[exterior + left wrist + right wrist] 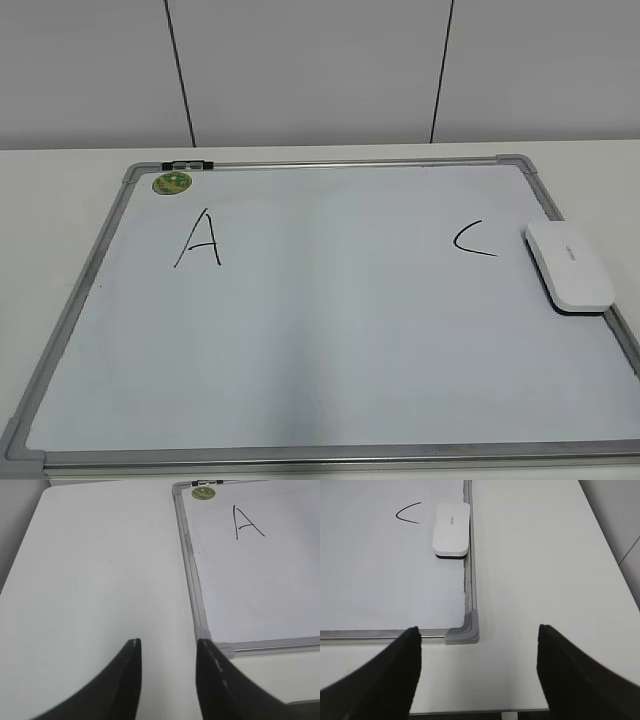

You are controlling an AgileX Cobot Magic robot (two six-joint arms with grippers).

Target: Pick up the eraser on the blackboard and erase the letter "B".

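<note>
White eraser (451,529) is lying flat on the board (330,380), hard against the right frame rail, just right of the "C" (474,240). Dark underside is showing along its near edge in the right wrist view.

From the right gripper (479,645): eraser is sitting well ahead and slightly left, board's near right corner cap (465,630) just ahead between the fingers. Jaws are standing wide, holding nothing, hovering over bare table (545,570) at the board's near edge.

From the left gripper (167,647): jaws are standing partly open, a moderate gap, nothing between them. Board's near left corner is sitting just ahead-right of the right finger (210,670). "A" (246,524) is far ahead to the right, green magnet (203,493) beyond it near the top rail, next to a black-and-silver clip (187,164) on the frame.

No "B" is showing anywhere; the board between "A" and "C" is reading plain white. Neither gripper is touching the eraser or board.
</note>
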